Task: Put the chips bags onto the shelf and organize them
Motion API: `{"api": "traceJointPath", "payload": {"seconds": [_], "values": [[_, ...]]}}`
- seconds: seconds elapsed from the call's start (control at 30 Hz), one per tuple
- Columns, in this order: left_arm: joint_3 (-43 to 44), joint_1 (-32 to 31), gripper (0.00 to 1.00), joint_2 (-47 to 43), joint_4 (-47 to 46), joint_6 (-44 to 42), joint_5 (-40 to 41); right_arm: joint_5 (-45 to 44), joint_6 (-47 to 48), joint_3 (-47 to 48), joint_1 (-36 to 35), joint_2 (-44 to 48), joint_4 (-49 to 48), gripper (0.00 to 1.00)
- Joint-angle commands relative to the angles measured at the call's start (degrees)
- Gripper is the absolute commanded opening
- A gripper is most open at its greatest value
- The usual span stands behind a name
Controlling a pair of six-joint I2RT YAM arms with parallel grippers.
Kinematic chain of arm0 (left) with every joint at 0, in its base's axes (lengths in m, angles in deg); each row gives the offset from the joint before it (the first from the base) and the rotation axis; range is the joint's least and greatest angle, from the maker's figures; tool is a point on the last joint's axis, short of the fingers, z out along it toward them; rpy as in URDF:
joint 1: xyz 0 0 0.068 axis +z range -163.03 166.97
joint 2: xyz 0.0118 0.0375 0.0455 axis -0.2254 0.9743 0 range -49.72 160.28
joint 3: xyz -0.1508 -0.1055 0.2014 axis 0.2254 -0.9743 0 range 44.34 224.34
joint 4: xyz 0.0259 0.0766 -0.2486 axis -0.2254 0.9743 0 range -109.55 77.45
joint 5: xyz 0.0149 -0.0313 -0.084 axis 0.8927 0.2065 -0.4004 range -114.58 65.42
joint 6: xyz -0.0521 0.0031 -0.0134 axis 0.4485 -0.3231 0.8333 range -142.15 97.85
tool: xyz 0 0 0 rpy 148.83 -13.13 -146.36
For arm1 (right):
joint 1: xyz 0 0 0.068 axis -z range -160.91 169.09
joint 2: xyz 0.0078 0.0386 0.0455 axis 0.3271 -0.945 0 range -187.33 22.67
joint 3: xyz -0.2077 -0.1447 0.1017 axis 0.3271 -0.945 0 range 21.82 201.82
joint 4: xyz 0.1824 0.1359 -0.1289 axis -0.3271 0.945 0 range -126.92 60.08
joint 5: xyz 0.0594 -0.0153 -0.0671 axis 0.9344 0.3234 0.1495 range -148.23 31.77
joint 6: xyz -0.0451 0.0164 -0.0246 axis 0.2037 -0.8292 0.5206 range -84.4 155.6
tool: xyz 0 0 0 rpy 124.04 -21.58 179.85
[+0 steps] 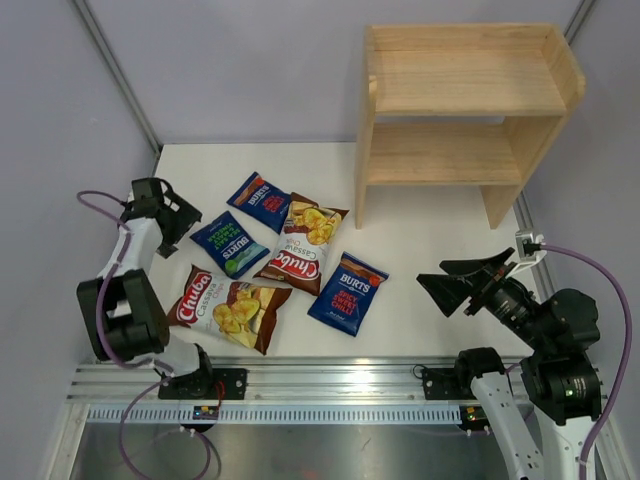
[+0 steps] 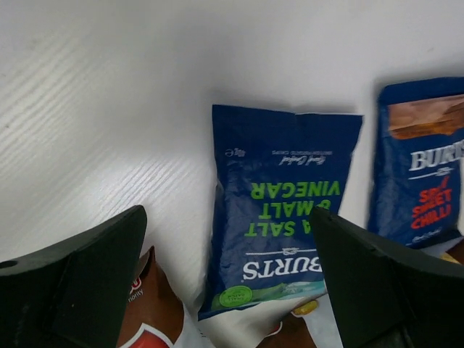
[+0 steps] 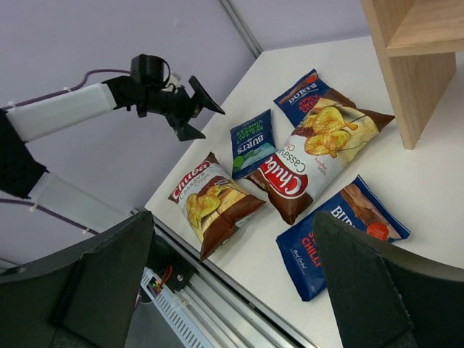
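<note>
Five chips bags lie flat left of centre on the white table. A green-lettered Burts bag [image 1: 230, 243] [image 2: 283, 210] lies beside a red-lettered Burts bag [image 1: 262, 200] [image 2: 420, 167]. One Chuba bag [image 1: 303, 248] [image 3: 312, 156] overlaps the red-lettered one. A second Chuba bag [image 1: 228, 308] [image 3: 214, 203] lies near the front edge. Another red-lettered Burts bag [image 1: 348, 292] [image 3: 341, 232] lies to the right. The wooden shelf [image 1: 460, 110] [image 3: 413, 65] stands empty at the far right. My left gripper [image 1: 183, 230] [image 2: 228, 275] is open and empty above the green bag's left side. My right gripper [image 1: 432, 278] [image 3: 232, 283] is open and empty, right of the bags.
An aluminium rail [image 1: 330, 385] runs along the near table edge with both arm bases on it. Purple-grey walls close the left, back and right sides. The shelf's side panel stands close to the central Chuba bag.
</note>
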Motion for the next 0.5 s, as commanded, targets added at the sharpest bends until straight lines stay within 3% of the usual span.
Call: {"api": "traceJointPath", "payload": {"seconds": [0.0, 0.27, 0.47], "values": [[0.6, 1.2, 0.99, 5.3, -4.1, 0.0, -3.7, 2.6, 1.3, -0.5, -0.3, 1.6, -2.0, 0.99], [-6.4, 3.8, 0.98, 11.2, -17.7, 1.1, -12.8, 7.8, 0.8, -3.0, -0.3, 2.5, -5.5, 0.99], [-8.1, 3.6, 0.88, 14.1, -22.0, 1.3, -13.4, 8.5, 0.5, -2.3, -0.3, 1.8, -5.7, 0.99]]}}
